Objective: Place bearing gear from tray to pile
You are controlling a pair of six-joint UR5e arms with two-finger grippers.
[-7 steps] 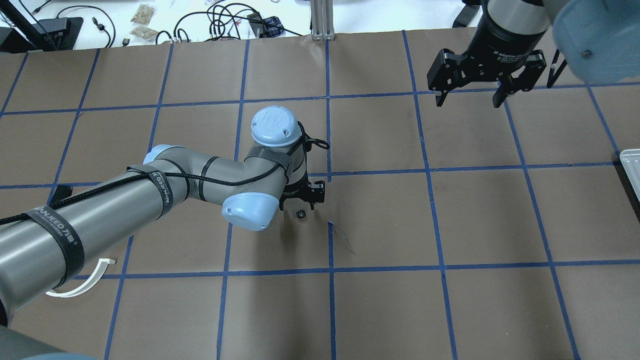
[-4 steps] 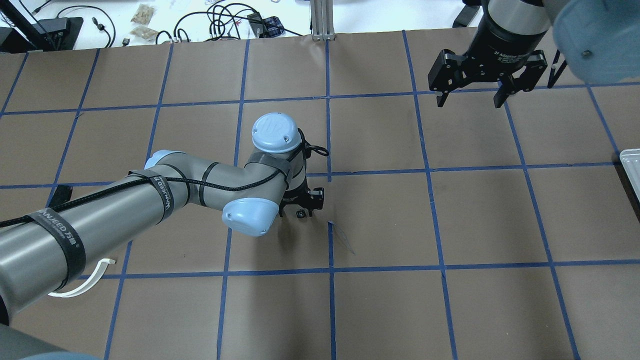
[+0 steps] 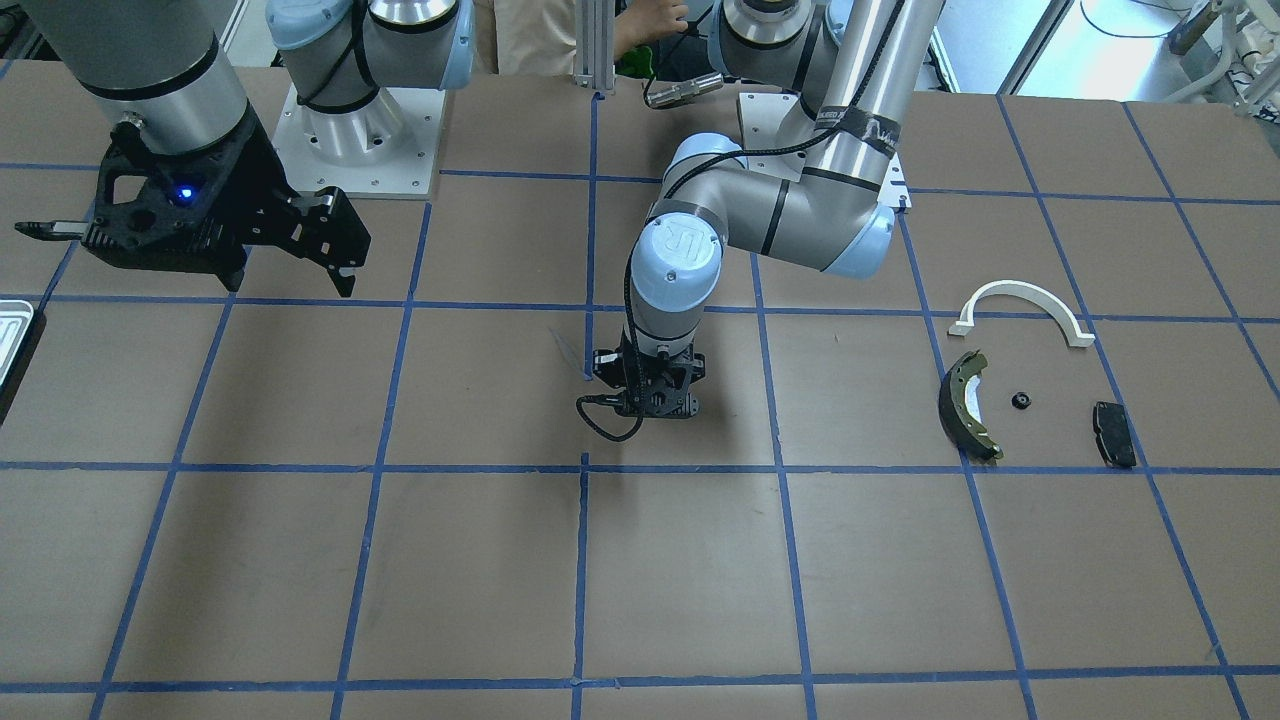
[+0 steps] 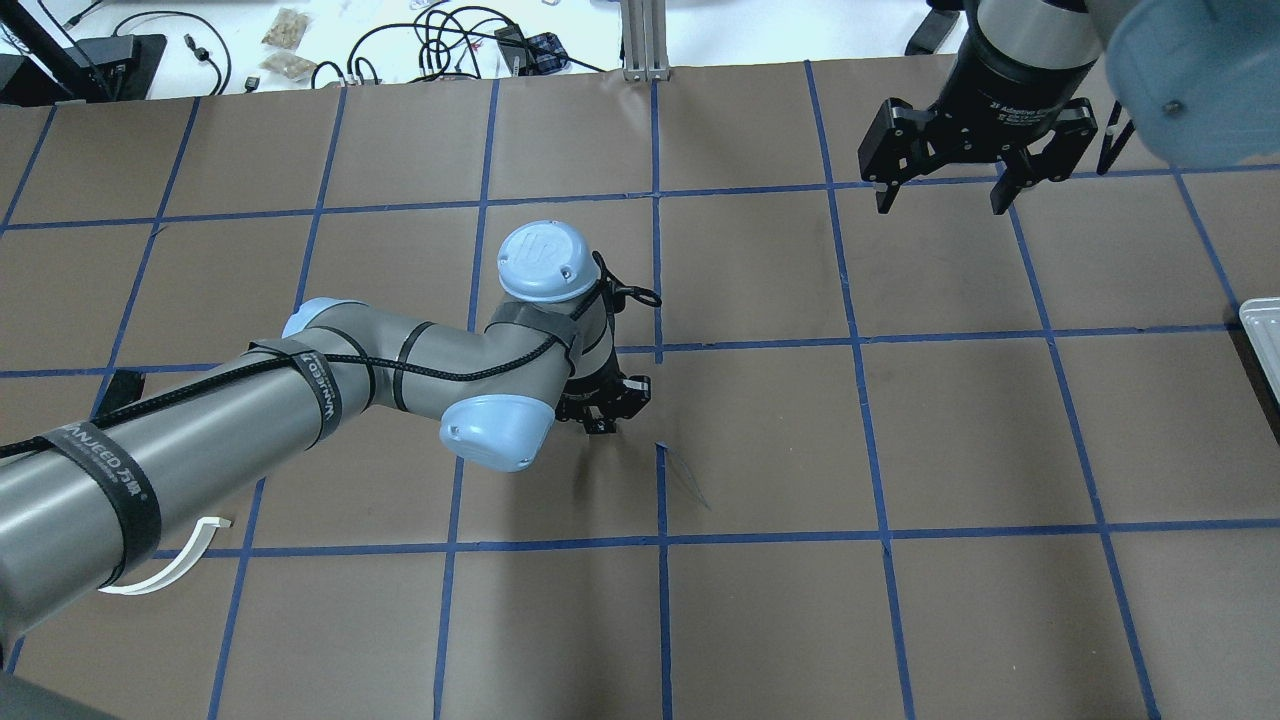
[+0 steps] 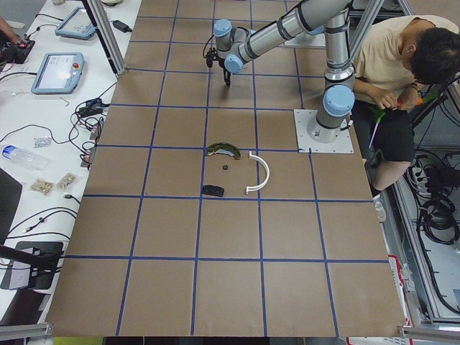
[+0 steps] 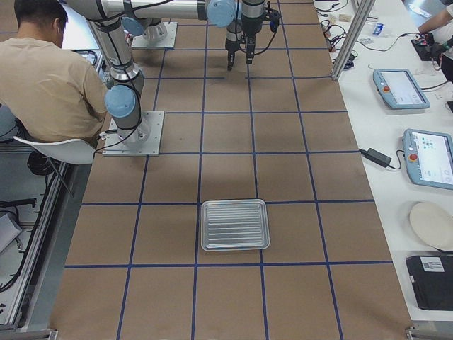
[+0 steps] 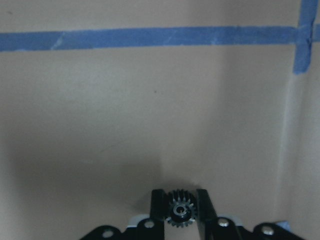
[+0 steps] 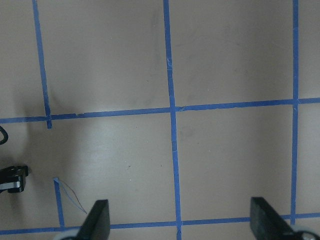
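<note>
The left end effector (image 7: 179,204) is gripping a small black toothed bearing gear (image 7: 179,214) between narrowed fingers, low over the middle of the brown tabletop (image 4: 760,430). The right end effector (image 4: 940,195) is hanging wide open and is holding nothing. The ribbed silvery metal tray (image 6: 234,224) is lying far to the right. The pile (image 3: 962,405), with its white half-ring bracket (image 3: 1020,291), is lying far to the left.

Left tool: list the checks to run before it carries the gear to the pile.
1. Bearing gear sits between the left tool's fingers: ok.
2. Both fingers touch the gear: ok, by the wrist view.
3. Gear clear of the table: cannot tell.
4. Bare table between the tool and the pile: ok.
5. Right tool open, far from that path: ok.
</note>
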